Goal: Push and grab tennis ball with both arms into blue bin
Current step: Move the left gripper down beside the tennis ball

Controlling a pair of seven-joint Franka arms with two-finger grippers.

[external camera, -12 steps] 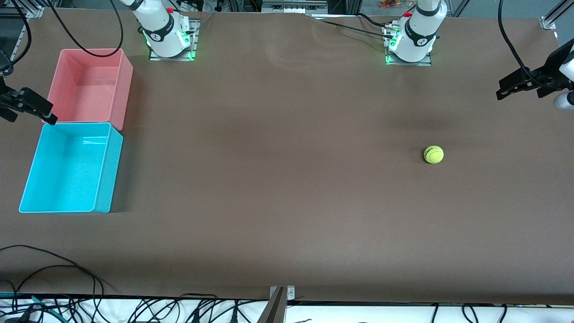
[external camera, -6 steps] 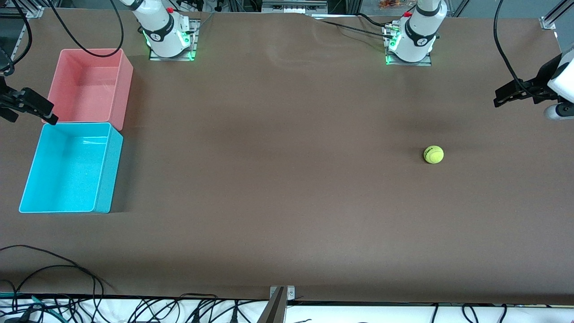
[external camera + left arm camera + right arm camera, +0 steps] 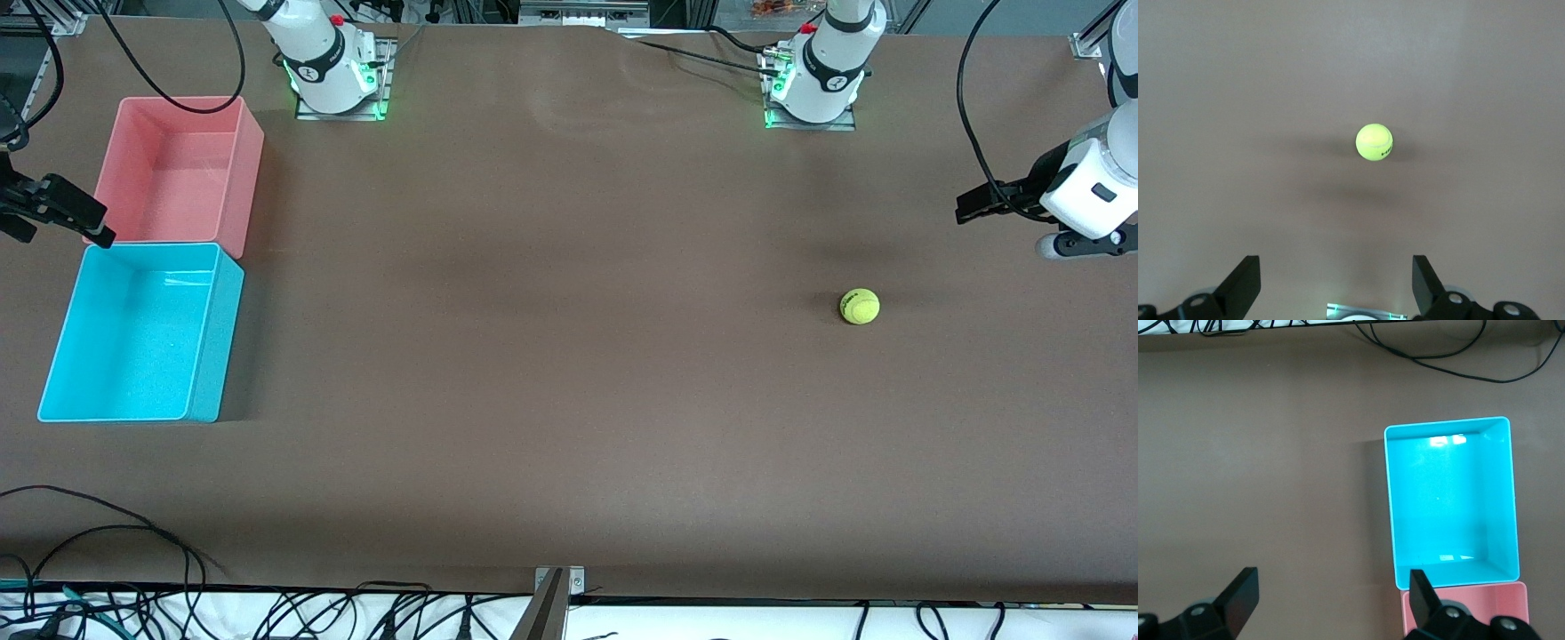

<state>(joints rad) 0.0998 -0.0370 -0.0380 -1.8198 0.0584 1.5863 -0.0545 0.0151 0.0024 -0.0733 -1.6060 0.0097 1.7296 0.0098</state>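
The tennis ball (image 3: 859,306) lies still on the brown table toward the left arm's end, and it also shows in the left wrist view (image 3: 1374,142). My left gripper (image 3: 973,206) hangs open over the table at that end, well apart from the ball, with nothing between its fingers (image 3: 1241,285). The blue bin (image 3: 219,348) stands empty at the right arm's end. My right gripper (image 3: 64,233) waits open over the table edge beside the bins. In the right wrist view the blue bin (image 3: 1389,495) shows just past that gripper (image 3: 1331,597).
A pink bin (image 3: 252,142) stands against the blue bin, farther from the front camera, also empty (image 3: 1511,603). Black cables (image 3: 107,524) trail along the table edge nearest the front camera. Both arm bases (image 3: 338,84) stand at the table's back edge.
My left gripper has swung in over the table toward the ball and its wrist has turned. The ball and the right arm have not moved.
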